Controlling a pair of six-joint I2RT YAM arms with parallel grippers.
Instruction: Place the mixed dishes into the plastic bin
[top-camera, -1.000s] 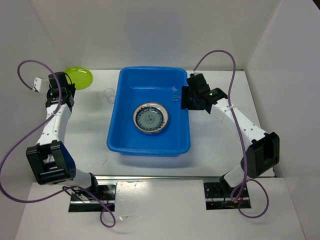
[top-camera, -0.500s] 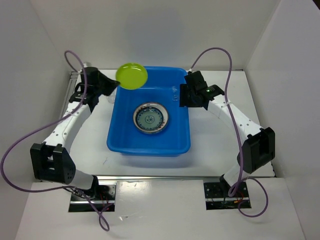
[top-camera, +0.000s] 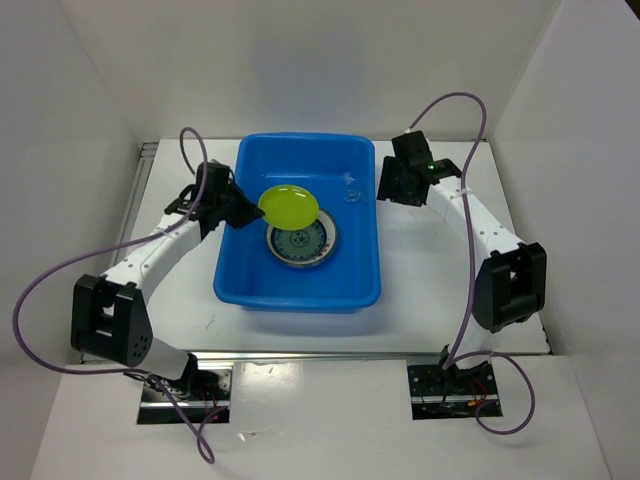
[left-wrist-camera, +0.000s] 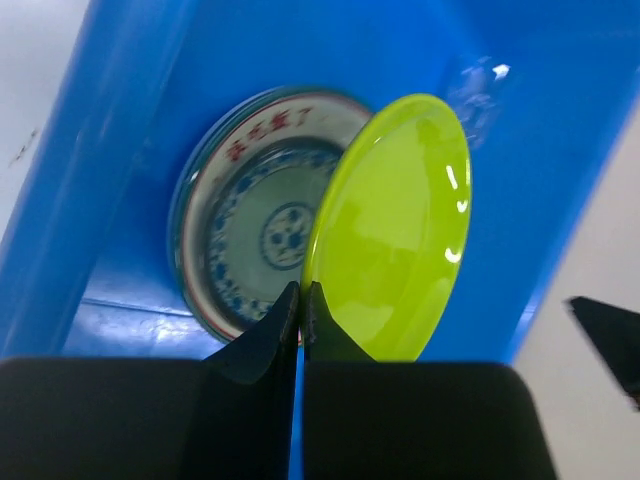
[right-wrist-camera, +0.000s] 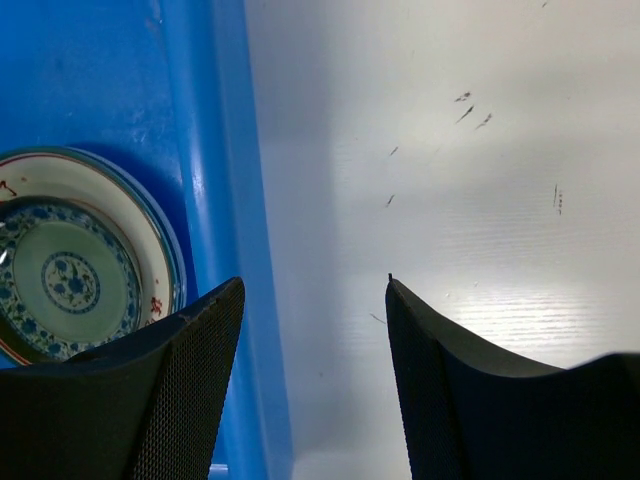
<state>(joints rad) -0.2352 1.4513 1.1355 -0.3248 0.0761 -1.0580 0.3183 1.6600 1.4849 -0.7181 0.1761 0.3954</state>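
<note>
Jaws of left gripper (left-wrist-camera: 300, 290) pinched tight on green plate (left-wrist-camera: 395, 230) rim, over bin (left-wrist-camera: 100, 150) middle. Right gripper (right-wrist-camera: 315, 285) spread wide, empty, just beside bin. Plate prob. light, stiff, glossy: rim grip may slip.

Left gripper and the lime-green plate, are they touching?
Touching. The left wrist view shows the left gripper pinched shut on the edge of the lime-green plate, with no gap between fingers and rim.
</note>
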